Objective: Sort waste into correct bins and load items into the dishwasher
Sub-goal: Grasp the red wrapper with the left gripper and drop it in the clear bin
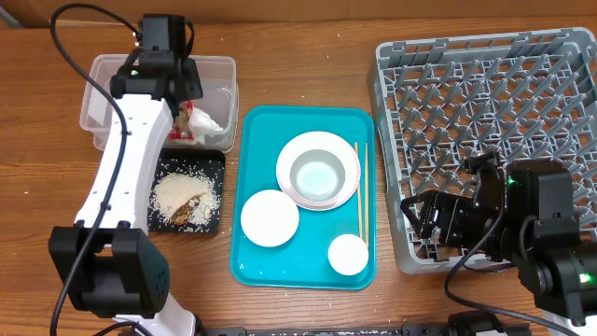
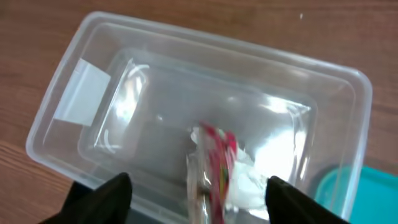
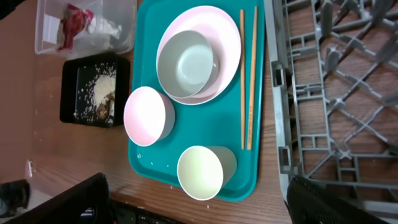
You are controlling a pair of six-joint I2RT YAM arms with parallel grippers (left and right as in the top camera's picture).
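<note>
My left gripper (image 2: 199, 208) is open above the clear tub (image 2: 93, 37). A red snack wrapper (image 2: 217, 158) and a crumpled white napkin (image 2: 247, 183) (image 1: 194, 123) lie in the tub below the fingers; in the overhead view they show beside the arm. The black tray (image 1: 216, 161) holds rice and brown scraps (image 1: 185, 198). On the teal tray (image 1: 256, 126) are a plate with a bowl (image 1: 318, 170), a second bowl (image 1: 270, 218), a white cup (image 1: 348, 255) and two chopsticks (image 1: 360, 187). My right gripper (image 3: 196, 211) is open and empty, above the left part of the grey dish rack.
The grey dish rack (image 1: 485, 103) stands at the right, and its front left corner is next to my right arm (image 1: 536, 215). The left arm (image 1: 121, 177) stretches over the black tray's left side. Bare wooden table lies between the trays.
</note>
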